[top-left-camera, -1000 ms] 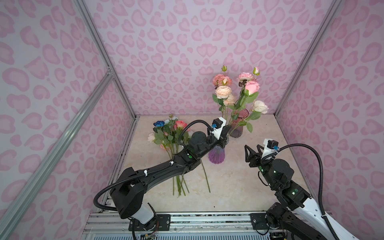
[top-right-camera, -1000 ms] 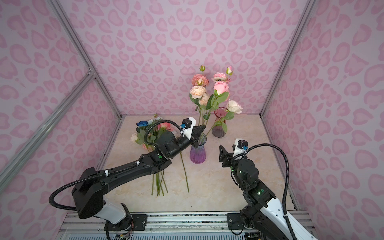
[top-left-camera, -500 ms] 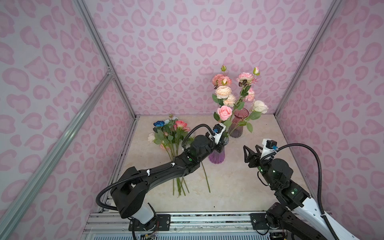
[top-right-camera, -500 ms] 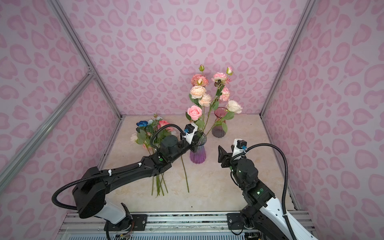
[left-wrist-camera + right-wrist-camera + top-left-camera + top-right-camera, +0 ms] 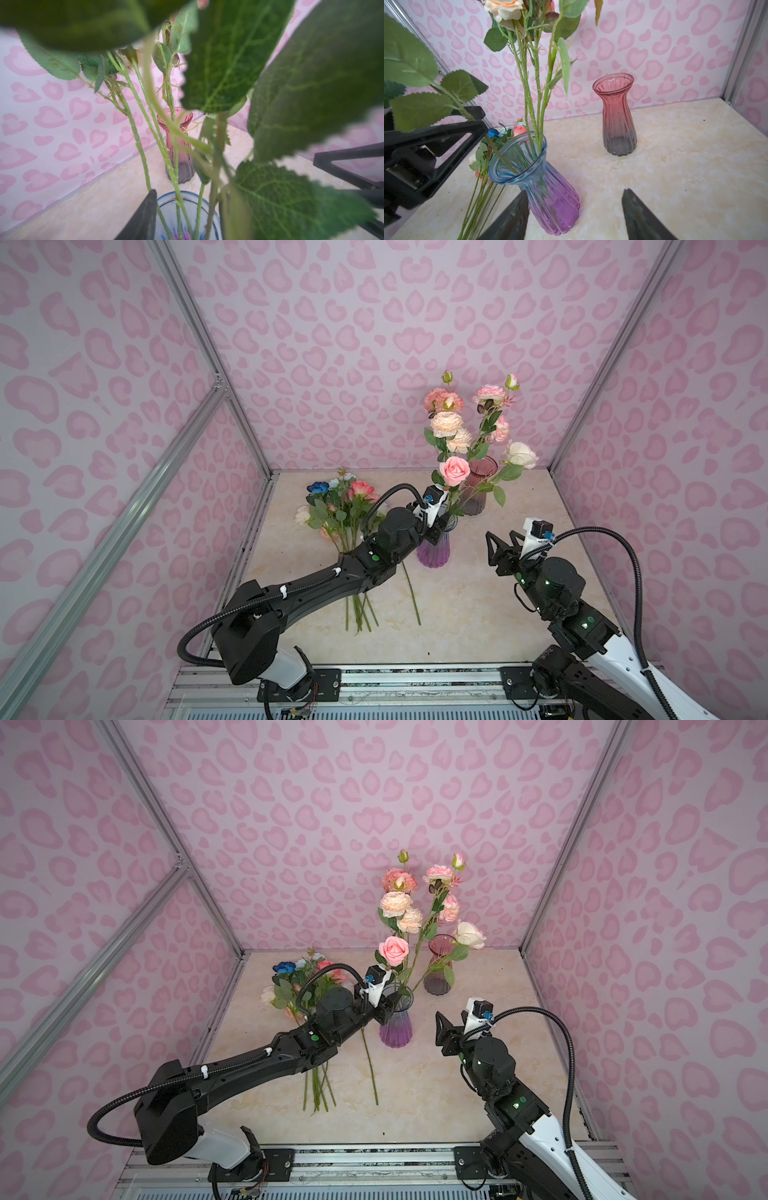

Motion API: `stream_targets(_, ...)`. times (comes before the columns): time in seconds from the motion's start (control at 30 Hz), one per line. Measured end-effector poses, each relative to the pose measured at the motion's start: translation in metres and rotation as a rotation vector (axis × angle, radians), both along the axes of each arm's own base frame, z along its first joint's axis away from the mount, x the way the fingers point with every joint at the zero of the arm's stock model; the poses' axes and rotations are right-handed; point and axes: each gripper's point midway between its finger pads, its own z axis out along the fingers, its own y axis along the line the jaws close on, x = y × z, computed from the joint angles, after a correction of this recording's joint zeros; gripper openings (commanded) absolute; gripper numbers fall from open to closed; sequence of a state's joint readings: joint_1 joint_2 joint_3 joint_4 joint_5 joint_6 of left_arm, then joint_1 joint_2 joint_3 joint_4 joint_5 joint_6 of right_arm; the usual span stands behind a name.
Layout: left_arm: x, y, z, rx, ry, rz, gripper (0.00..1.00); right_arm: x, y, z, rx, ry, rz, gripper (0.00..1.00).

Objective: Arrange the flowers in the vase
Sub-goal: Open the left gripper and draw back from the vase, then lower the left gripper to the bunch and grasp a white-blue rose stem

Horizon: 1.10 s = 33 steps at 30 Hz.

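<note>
Left gripper [image 5: 438,529], jaws parted at the vase [image 5: 433,551] rim, holding nothing. Flowers [image 5: 332,510] are light, wiry-stemmed, soft-bloomed; I would pinch bare mid-stem, never petals.

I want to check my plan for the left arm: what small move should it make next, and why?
Probably draw the left hand straight back from the blue-purple vase, without closing. Its fingers stand apart beside the rim, and the pink rose stands in the vase with its stem between them, so it looks released. More flowers lie on the table.
</note>
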State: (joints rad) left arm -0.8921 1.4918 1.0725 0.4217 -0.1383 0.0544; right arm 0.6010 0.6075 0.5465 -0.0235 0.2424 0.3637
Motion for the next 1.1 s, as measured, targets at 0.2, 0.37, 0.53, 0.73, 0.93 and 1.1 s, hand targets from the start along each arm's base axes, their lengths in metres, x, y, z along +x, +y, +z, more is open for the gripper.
stream_targets(0.2,-0.01,0.018,-0.011,0.058,0.036,0.017,0.9,0.001,0.002,-0.001,-0.001,0.003,0.007,0.72)
stream_targets(0.37,-0.027,0.035,-0.014,0.089,0.048,0.003,0.9,0.001,0.002,0.0,-0.003,0.005,0.008,0.72)
stream_targets(0.53,-0.042,0.049,-0.015,0.099,0.059,-0.013,0.87,0.003,0.004,-0.004,-0.01,0.015,0.008,0.72)
stream_targets(0.73,-0.049,0.07,-0.017,0.102,0.057,0.023,0.85,0.009,0.009,-0.003,-0.014,0.024,0.016,0.72)
stream_targets(0.93,-0.031,0.115,-0.024,0.044,0.112,0.178,0.8,0.012,0.016,-0.002,-0.015,0.031,0.035,0.72)
stream_targets(1.1,0.002,0.165,-0.048,-0.037,0.25,0.381,0.65,0.013,0.017,-0.004,-0.016,0.035,0.041,0.71)
